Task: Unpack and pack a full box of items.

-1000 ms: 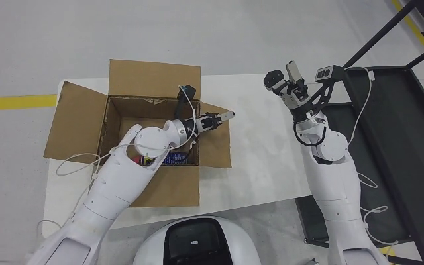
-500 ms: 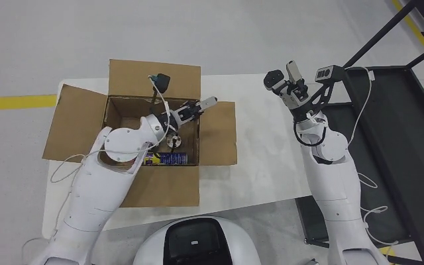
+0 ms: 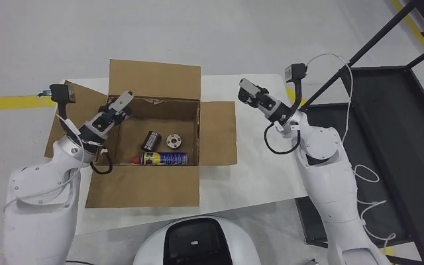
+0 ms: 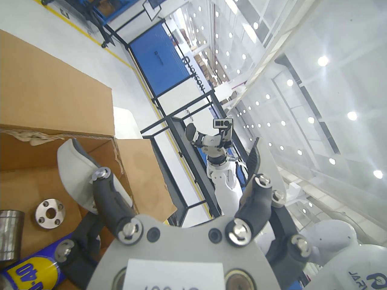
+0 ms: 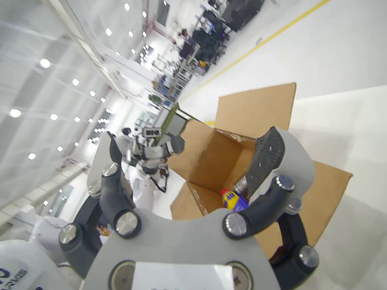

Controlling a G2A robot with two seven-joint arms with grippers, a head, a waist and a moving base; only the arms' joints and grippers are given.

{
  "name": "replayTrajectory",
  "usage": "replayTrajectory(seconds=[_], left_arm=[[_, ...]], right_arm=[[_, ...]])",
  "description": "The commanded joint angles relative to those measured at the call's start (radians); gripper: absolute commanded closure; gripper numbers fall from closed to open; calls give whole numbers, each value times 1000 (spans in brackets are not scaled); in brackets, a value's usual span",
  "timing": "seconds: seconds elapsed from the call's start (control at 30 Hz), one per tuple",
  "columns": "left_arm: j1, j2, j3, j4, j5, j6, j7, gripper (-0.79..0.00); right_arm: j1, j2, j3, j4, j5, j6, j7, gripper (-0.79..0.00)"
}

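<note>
An open cardboard box (image 3: 154,81) stands on the white table (image 3: 265,172). On its floor lie a dark metal cylinder (image 3: 152,140), a round metal flange (image 3: 174,140) and a blue and yellow spray can (image 3: 164,158). My left gripper (image 3: 121,101) hangs open and empty above the box's left wall. Its wrist view shows the flange (image 4: 50,213), the cylinder (image 4: 10,233) and the can (image 4: 30,273) beside its open gripper (image 4: 163,164). My right gripper (image 3: 248,89) is open and empty over the table, right of the box. Past that gripper (image 5: 190,158) the can (image 5: 234,200) shows inside the box (image 5: 257,107).
The box's four flaps lie folded outward, the right flap (image 3: 218,132) flat on the table. A black metal frame and dark platform (image 3: 384,132) stand just off the table's right edge. Bare tabletop lies right of the box.
My left arm swung from above the box's right flap leftward across the box to its left wall, uncovering the items. My right gripper came down and left toward the box.
</note>
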Motion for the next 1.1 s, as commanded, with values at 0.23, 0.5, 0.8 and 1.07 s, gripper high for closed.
replayTrajectory(seconds=[0.23, 0.5, 0.8, 1.07], left_arm=[[69, 11, -107, 91, -56, -76, 3, -785], [43, 18, -110, 222, -53, -123, -4, -785], [75, 27, -192, 192, -180, -216, -19, -785], [161, 34, -331, 154, -302, -315, -27, -785]], right_arm=[[21, 7, -84, -101, -195, 160, 52, -785], [-60, 17, -71, -251, -257, 238, 54, -785], [44, 14, -164, -298, -314, 304, 102, -785], [191, 6, -301, -251, -460, 264, 147, -785]])
